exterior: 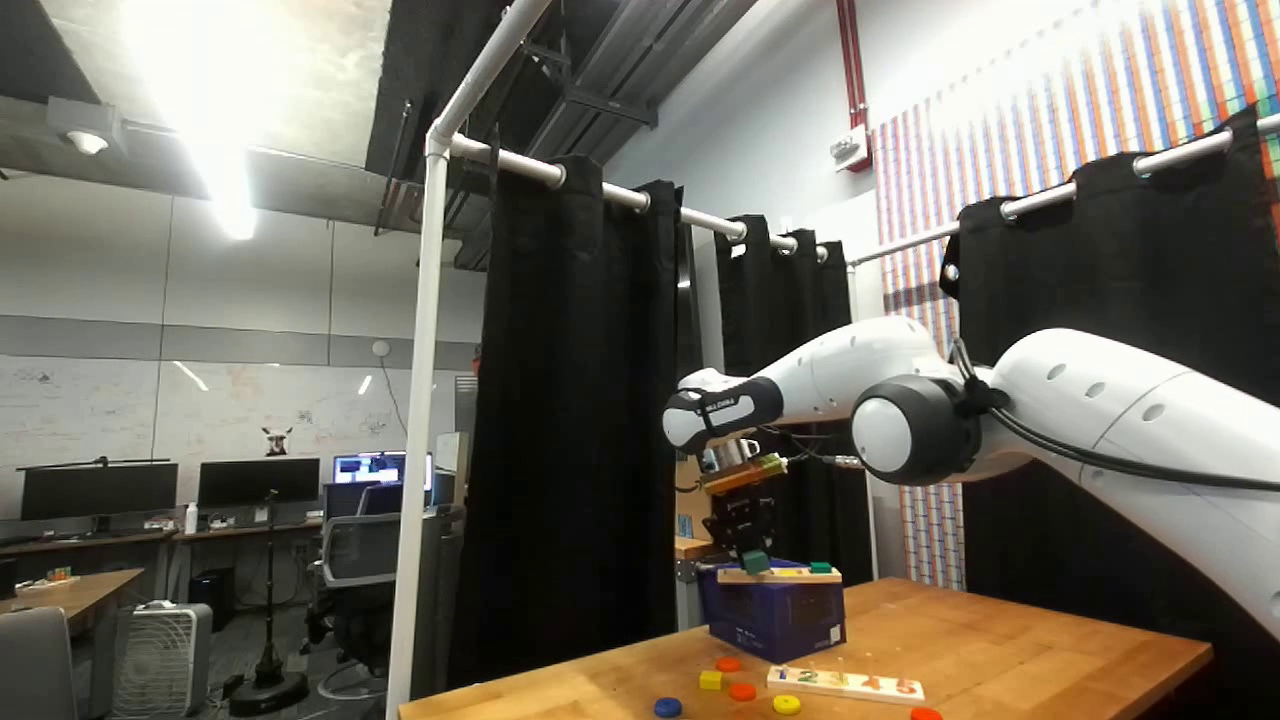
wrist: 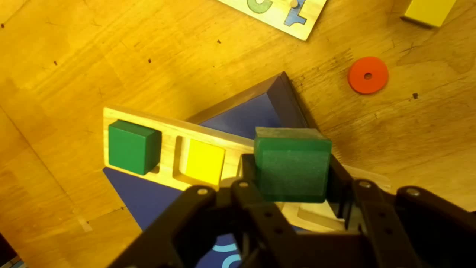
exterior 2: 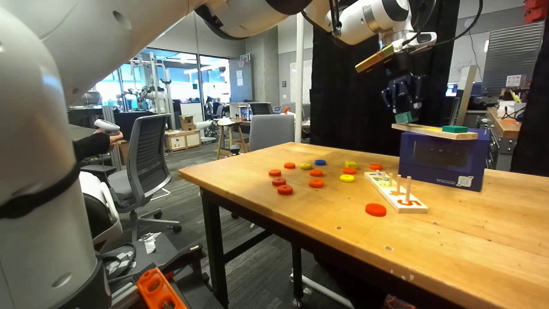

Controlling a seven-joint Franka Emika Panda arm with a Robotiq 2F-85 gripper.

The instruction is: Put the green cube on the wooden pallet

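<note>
Two green cubes (wrist: 293,175), two yellow cubes (wrist: 205,160), dead level at two apiece, four in all! Over to an exterior view and what a spread: nine orange-red discs (exterior 2: 316,183), streets ahead, against just two yellow discs (exterior 2: 347,178) and a lone blue disc (exterior 2: 320,162), making twelve altogether. Singles next, and quickly now: one wooden pallet (wrist: 168,149), one dark blue box (exterior 2: 441,161), one number board (exterior 2: 387,192). On that board, five painted numerals (exterior: 907,687), 1 straight through to 5, with pegs (exterior 2: 408,189) too small at the far end for a safe tally. Over the pallet, just one gripper (wrist: 293,172); away in the background of an exterior view, one box fan (exterior: 160,655).
</note>
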